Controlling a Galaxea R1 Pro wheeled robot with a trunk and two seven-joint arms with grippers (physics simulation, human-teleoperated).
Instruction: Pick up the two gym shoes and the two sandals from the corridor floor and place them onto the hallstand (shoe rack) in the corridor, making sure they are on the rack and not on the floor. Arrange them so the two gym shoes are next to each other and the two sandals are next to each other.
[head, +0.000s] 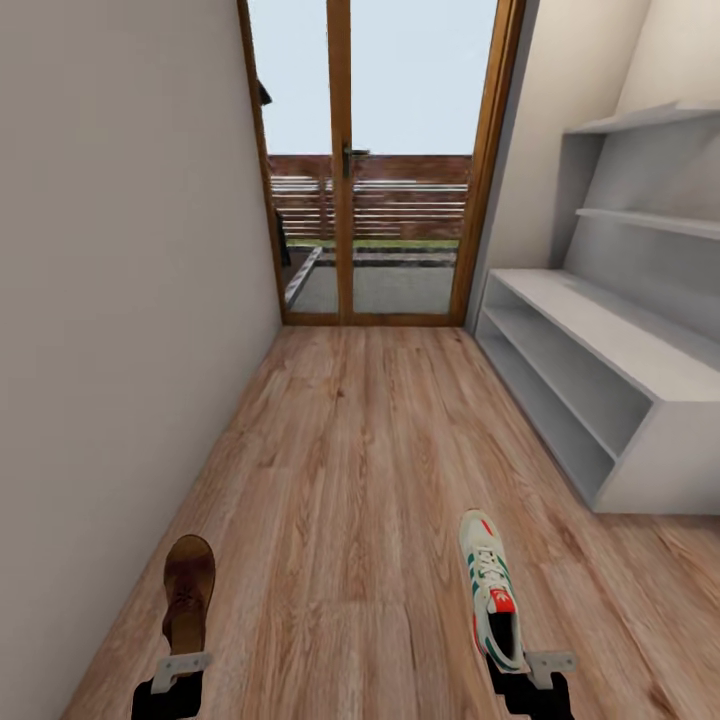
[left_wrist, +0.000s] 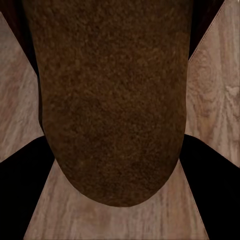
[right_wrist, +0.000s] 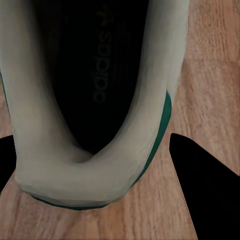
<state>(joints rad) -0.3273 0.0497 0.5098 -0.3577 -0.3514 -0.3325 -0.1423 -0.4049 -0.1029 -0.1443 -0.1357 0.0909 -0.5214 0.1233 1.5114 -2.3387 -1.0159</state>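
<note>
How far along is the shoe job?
Nothing is on the rack yet; its bench top and shelves look bare. In hand: the left end effector is at the heel of a brown shoe, the right end effector at a sneaker. Left: racking both, then the other two shoes.

Bright even daylight, soft blurry close-ups

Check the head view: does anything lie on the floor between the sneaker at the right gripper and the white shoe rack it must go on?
Nothing visible does. The gym shoe sits at the right gripper, and bare corridor floor runs from it to the hallstand ahead on the right, whose bench top and shelves look unoccupied.
</note>
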